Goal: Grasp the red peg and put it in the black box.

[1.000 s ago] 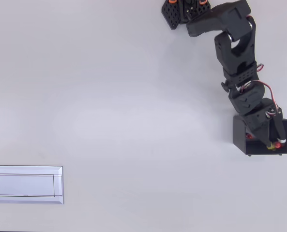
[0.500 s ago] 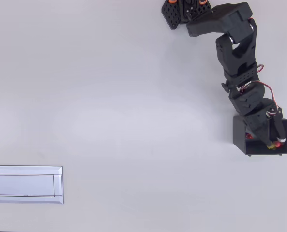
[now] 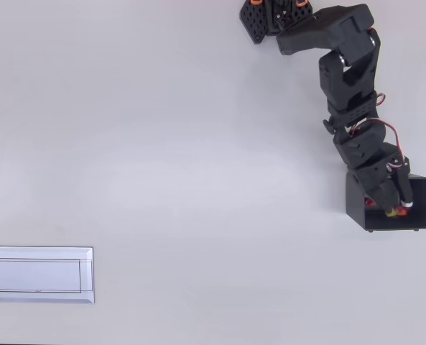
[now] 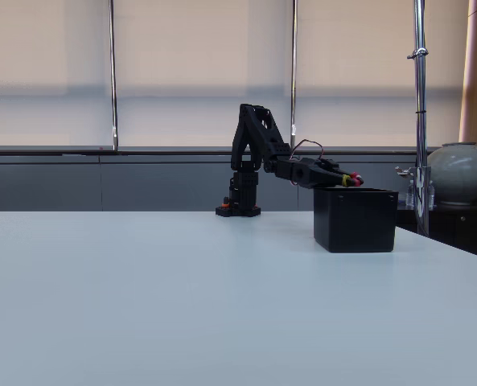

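The black box (image 3: 353, 207) stands at the right of the table in the overhead view, and the fixed view shows its dark front wall (image 4: 355, 221). A small dark red spot lies inside the box by its left wall. My gripper (image 3: 399, 209) hangs over the box's opening, its tips marked yellow and white, with the red peg between them. From the side the gripper (image 4: 352, 180) sits just above the box's rim. The tips are too small to show whether they are apart or closed on the peg.
A flat white rectangular panel (image 3: 38, 274) lies at the table's lower left in the overhead view. The arm's base (image 3: 270, 18) is at the top edge. Beyond the table's right side stand a round vase (image 4: 462, 173) and a metal pole (image 4: 419, 112).
The gripper's tips have shifted a little left and up over the box in the overhead view. The red spot in the box has stayed put.
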Controlling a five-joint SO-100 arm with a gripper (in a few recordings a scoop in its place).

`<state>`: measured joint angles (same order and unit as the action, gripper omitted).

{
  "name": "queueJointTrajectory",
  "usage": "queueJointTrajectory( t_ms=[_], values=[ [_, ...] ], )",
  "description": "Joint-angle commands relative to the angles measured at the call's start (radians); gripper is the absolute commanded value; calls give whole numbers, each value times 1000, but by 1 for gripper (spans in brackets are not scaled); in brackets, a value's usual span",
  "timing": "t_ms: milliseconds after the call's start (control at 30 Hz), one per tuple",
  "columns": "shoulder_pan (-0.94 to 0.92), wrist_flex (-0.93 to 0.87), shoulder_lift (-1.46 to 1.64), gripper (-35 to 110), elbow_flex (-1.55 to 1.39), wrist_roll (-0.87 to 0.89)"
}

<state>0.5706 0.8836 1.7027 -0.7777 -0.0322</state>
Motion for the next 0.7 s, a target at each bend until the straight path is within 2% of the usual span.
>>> queueJointTrajectory(
  t_ms=[0, 500, 667],
  values=[
    [0, 46, -66, 19, -23, -12],
    [-11, 44, -140, 19, 15, -26],
    [-26, -2, -273, 1, 83, -60]
  ],
)
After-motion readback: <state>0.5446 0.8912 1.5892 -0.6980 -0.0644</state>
